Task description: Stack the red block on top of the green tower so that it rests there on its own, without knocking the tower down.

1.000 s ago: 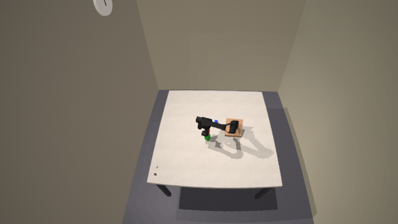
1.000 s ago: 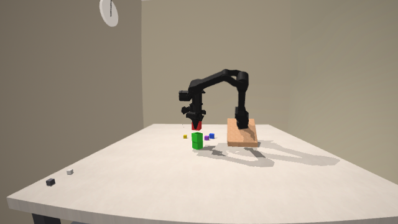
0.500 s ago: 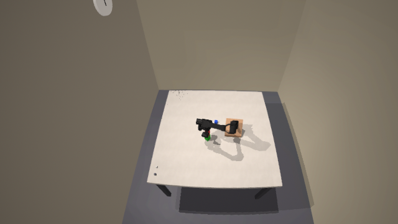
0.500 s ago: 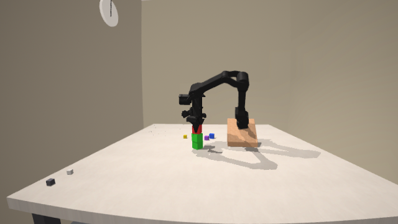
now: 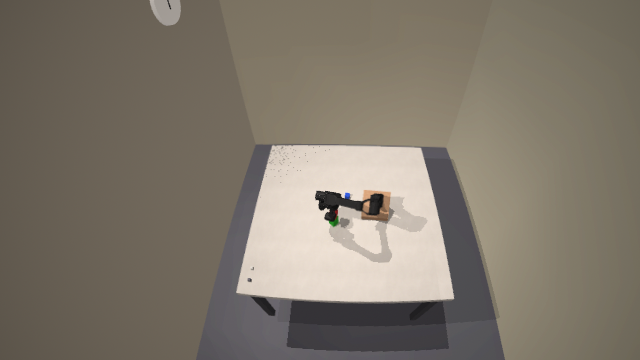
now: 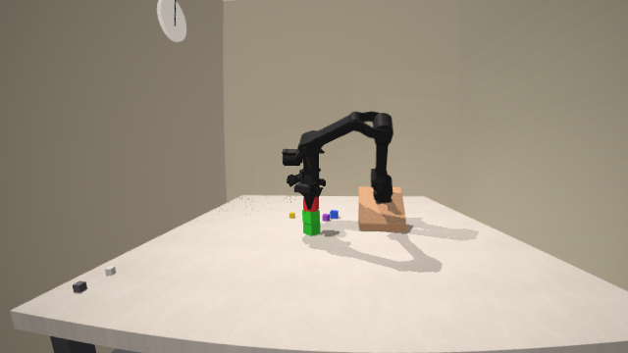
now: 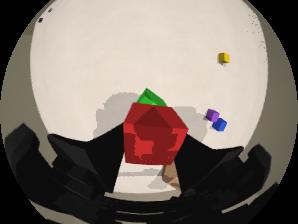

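Observation:
The green tower (image 6: 311, 224) (image 5: 334, 221) (image 7: 152, 98) stands upright on the white table (image 6: 245, 275), two blocks high. The red block (image 6: 313, 205) (image 7: 154, 135) sits directly on top of the tower, or just touching it, in the exterior view. My gripper (image 6: 311, 197) (image 7: 150, 125) is shut on the red block, its black fingers on both sides. In the wrist view the red block covers most of the tower; only a green corner shows behind it. In the top view the gripper (image 5: 331, 216) hides most of the red block.
A small yellow cube (image 6: 291, 215) (image 7: 224, 58), a purple cube (image 6: 326, 217) (image 7: 212, 115) and a blue cube (image 6: 334, 214) (image 7: 221, 124) (image 5: 347, 195) lie behind the tower. The arm's wooden base block (image 6: 382, 216) (image 5: 372, 216) stands to the right. A small grey cube and a small black cube lie near the front left edge.

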Available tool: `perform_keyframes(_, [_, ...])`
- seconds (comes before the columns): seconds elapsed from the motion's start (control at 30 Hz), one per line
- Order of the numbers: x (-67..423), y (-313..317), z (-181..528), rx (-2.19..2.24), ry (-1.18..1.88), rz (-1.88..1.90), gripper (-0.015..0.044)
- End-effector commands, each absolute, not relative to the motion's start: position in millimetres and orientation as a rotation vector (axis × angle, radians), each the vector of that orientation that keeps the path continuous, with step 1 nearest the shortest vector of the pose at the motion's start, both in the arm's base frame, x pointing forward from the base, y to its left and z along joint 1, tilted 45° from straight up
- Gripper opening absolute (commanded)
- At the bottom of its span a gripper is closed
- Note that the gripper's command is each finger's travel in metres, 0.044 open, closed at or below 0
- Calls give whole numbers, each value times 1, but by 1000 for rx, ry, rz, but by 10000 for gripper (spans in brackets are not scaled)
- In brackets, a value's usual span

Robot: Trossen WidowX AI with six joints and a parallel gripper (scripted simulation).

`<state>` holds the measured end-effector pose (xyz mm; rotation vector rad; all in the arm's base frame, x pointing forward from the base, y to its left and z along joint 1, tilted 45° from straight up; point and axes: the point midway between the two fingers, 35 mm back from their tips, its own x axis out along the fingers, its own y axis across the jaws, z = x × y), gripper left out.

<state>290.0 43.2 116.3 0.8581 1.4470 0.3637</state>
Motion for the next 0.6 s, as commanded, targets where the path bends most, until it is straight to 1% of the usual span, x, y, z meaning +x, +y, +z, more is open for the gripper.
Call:
perform_keyframes(0.0, [290,44,116,863,1447,365,0])
perform_keyframes(0.2, [290,43,118,863,1447,365,0])
perform_keyframes(0.57, [290,43,116,859,1447,363,289])
